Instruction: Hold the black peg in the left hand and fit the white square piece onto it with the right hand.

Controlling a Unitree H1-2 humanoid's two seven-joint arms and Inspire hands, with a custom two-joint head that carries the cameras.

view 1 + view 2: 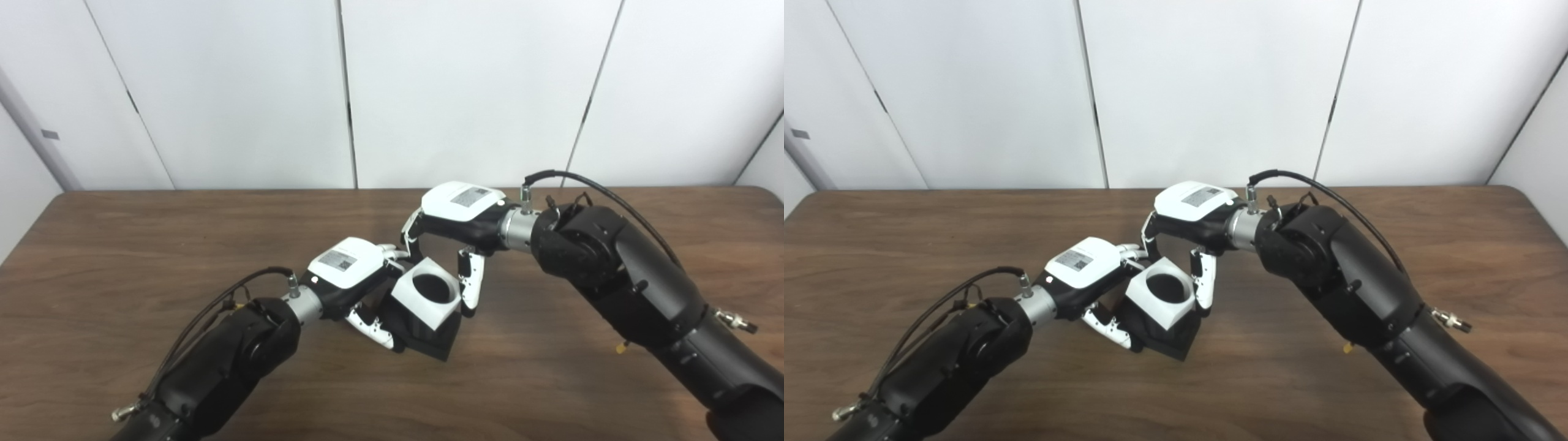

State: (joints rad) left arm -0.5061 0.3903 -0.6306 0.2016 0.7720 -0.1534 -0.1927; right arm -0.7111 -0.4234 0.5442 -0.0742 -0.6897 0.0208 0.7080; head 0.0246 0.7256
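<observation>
The white square piece (pixel 436 316), with a round hole in its top, sits tilted on the black peg piece (pixel 438 344), of which only the black block under it shows. My left hand (pixel 349 269) is shut on the black block from the left, with its fingers (pixel 372 326) curled under it. My right hand (pixel 456 211) reaches from the right and closes over the white piece, its thumb (pixel 470 285) against the right edge and its fingers (pixel 411 236) at the back corner. The peg itself is hidden inside the hole.
The brown wooden table (pixel 122 257) lies under both hands, with white wall panels (pixel 245 92) behind its far edge. A black cable (pixel 606 193) loops over my right wrist, and another (pixel 208 303) over my left forearm.
</observation>
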